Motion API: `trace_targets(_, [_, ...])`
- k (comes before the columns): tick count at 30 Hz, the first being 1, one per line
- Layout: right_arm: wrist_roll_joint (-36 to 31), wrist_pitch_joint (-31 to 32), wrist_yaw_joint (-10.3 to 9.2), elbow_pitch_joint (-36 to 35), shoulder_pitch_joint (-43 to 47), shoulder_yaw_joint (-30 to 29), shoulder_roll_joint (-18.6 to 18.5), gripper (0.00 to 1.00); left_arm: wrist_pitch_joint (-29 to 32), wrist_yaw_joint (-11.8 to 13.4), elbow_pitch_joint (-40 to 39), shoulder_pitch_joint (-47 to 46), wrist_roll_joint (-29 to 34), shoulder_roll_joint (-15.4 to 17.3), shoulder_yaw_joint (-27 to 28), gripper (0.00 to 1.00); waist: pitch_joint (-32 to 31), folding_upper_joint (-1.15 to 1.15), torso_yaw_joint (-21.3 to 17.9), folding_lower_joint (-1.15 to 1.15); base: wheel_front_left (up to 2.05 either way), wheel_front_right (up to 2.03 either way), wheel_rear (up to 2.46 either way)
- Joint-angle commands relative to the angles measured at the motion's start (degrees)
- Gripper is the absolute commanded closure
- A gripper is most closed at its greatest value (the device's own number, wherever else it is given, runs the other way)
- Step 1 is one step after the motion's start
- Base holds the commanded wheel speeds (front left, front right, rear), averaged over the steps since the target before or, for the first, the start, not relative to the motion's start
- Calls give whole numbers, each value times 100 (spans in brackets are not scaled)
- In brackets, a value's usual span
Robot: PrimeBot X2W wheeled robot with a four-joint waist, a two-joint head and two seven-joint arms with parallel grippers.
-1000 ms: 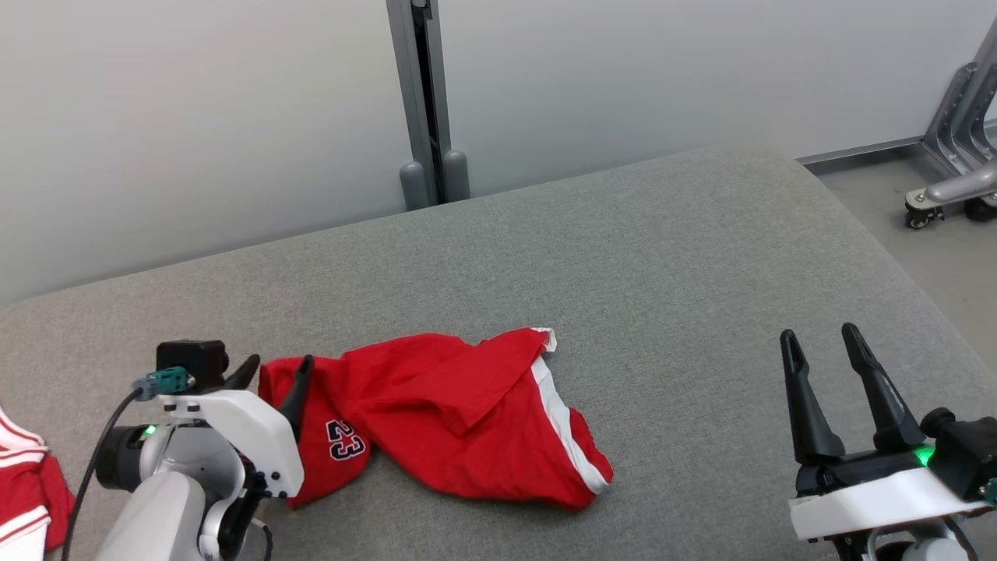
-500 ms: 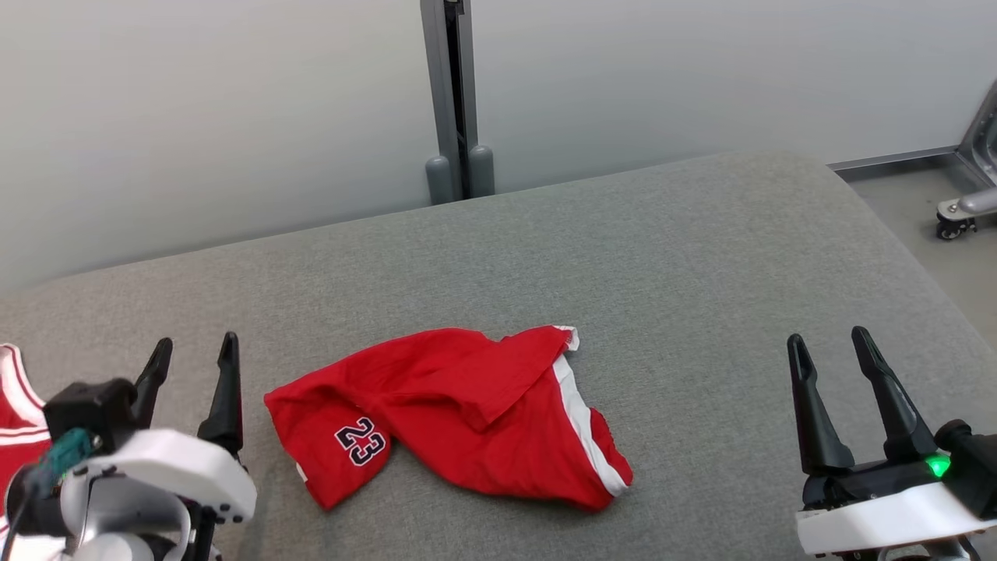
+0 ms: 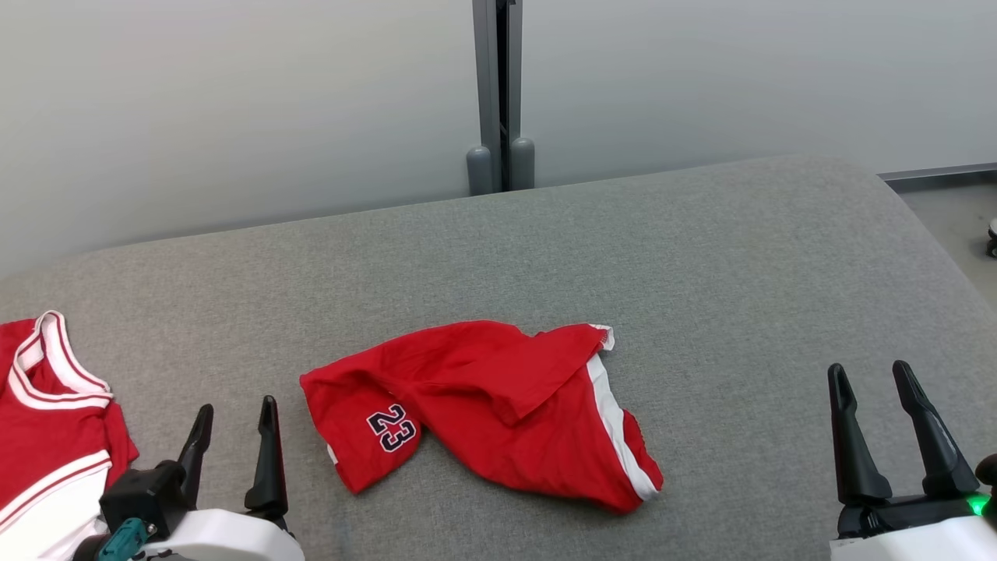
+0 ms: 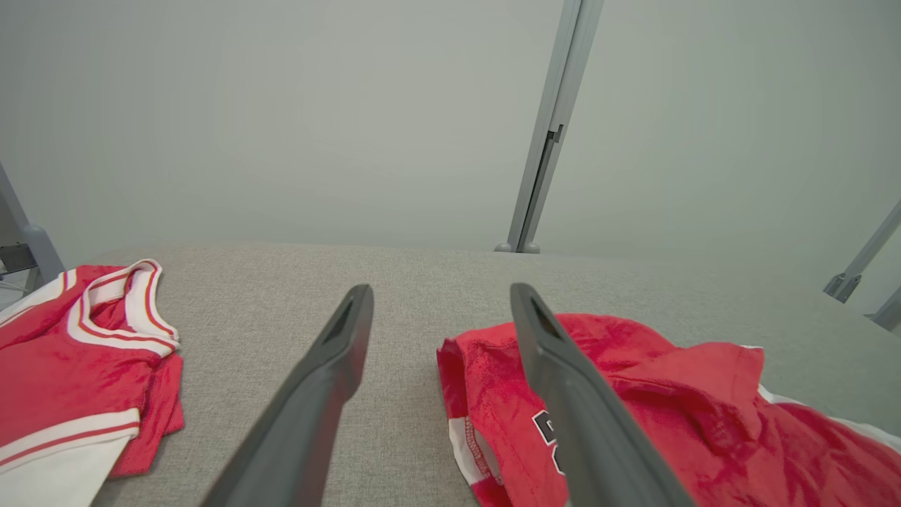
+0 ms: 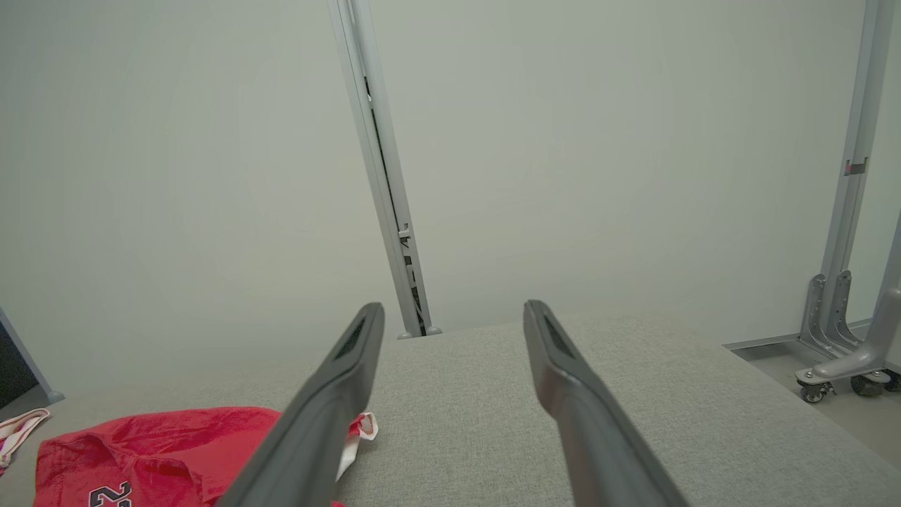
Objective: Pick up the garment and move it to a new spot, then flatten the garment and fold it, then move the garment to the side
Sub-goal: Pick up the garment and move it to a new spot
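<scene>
Lying crumpled on the tabletop (image 3: 701,257), one pair of shorts (image 3: 498,405) is sitting central, likely placed for flattening; the left end effector (image 3: 237,405) at eight o'clock and the right end effector (image 3: 868,368) at four are hovering spread and empty, flanking it for a two-sided pull; one jersey (image 3: 47,436) is lying at nine

shorts (image 3: 498,405): 1 | jersey (image 3: 54,436): 1 | left claw (image 3: 237,405), right claw (image 3: 868,366): 2
</scene>
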Motion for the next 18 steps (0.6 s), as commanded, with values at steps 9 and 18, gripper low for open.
trace_targets(9, [-97, 113, 11, -136, -44, -21, 13, 0, -184, 6, 211, -163, 115, 41, -71, 0, -27, 0, 64, 0, 0, 0, 0])
trace_targets(18, [-120, 120, 11, -33, -195, 50, 16, 0, -199, 82, 215, -161, 183, 73, -148, 0, -22, 0, 75, 0, 0, 0, 0])
